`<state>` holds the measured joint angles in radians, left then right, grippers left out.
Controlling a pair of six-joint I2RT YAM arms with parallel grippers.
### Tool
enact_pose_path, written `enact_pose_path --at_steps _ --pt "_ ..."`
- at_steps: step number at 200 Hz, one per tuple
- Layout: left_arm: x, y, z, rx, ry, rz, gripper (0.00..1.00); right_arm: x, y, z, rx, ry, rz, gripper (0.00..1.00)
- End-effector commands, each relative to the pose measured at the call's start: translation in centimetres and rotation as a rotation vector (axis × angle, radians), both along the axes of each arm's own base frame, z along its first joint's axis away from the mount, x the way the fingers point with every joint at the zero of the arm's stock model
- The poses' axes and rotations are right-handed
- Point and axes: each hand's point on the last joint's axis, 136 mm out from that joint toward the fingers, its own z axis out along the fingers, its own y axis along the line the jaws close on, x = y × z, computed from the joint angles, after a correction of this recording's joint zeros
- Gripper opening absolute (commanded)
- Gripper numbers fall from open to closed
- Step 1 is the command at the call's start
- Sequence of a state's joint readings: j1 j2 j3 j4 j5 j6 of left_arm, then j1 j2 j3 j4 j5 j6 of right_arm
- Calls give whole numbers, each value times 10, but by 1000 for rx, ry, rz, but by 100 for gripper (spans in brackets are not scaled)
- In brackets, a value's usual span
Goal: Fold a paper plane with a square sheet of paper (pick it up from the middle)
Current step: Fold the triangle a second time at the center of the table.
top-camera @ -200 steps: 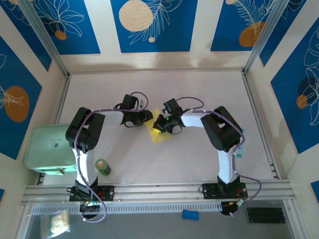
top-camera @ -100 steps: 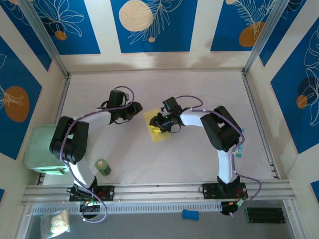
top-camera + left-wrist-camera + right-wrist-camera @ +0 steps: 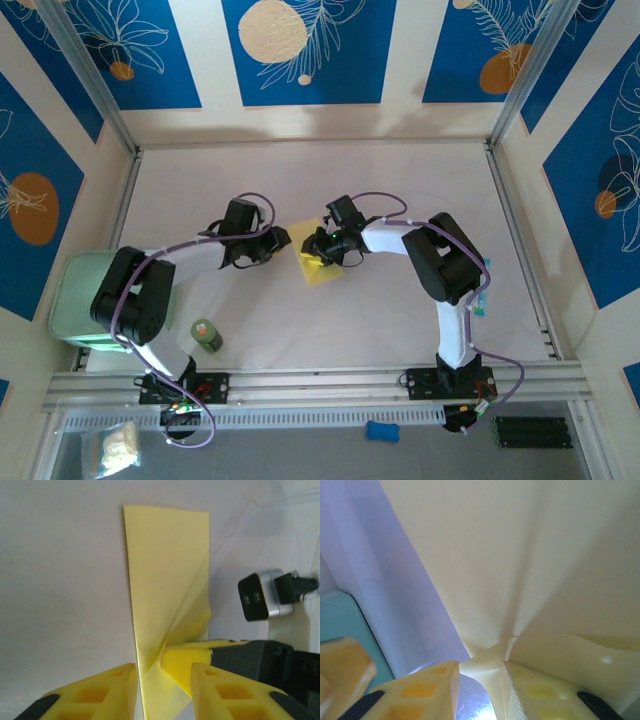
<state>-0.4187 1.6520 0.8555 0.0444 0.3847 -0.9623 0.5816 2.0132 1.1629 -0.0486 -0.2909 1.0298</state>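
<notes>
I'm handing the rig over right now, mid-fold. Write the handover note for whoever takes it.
Left tool: open, above the table just left of the paper.
Right tool: a raised fold of paper sits between its jaws; grip unclear.
Paper: lies between both tools, flat apart from that fold.
Done: partly folded, diagonal creases showing.
Left: the remaining folds; no plane shape yet.

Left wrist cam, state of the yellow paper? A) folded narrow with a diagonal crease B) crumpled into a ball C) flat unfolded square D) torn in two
A: the yellow paper shows as one tall narrow shape with a diagonal crease across its lower half. Its far edge is straight and lies on the table.
</notes>
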Motion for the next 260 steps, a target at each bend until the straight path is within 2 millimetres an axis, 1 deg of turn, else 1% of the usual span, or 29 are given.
enact_pose_path --at_steps 1,40,64,101,121,154,223,241,260 --pt "-7 -12 -2 -22 14 -22 29 -17 -17 -30 -92 80 -15 25" --pt "-11 -36 -9 -37 32 -72 20 -20 -20 -33 -113 91 -20 11" --pt "-9 -44 -14 -25 39 -79 16 -22 -23 -35 -131 110 -29 5" --pt "-1 -48 -15 -2 33 -76 11 -23 -23 -36 -130 119 -29 3" --pt "1 -49 -19 20 40 -80 10 -22 -23 -36 -130 121 -30 2" --pt "0 -48 -30 51 59 -77 6 -23 -23 -36 -131 126 -33 1" --pt "-7 -40 -48 108 98 -58 3 -22 -23 -36 -129 130 -40 0" --pt "-7 -38 -49 116 97 -51 2 -23 -24 -36 -132 132 -42 0" --pt "-5 -43 -46 86 85 -61 2 -23 -24 -36 -133 132 -41 0"
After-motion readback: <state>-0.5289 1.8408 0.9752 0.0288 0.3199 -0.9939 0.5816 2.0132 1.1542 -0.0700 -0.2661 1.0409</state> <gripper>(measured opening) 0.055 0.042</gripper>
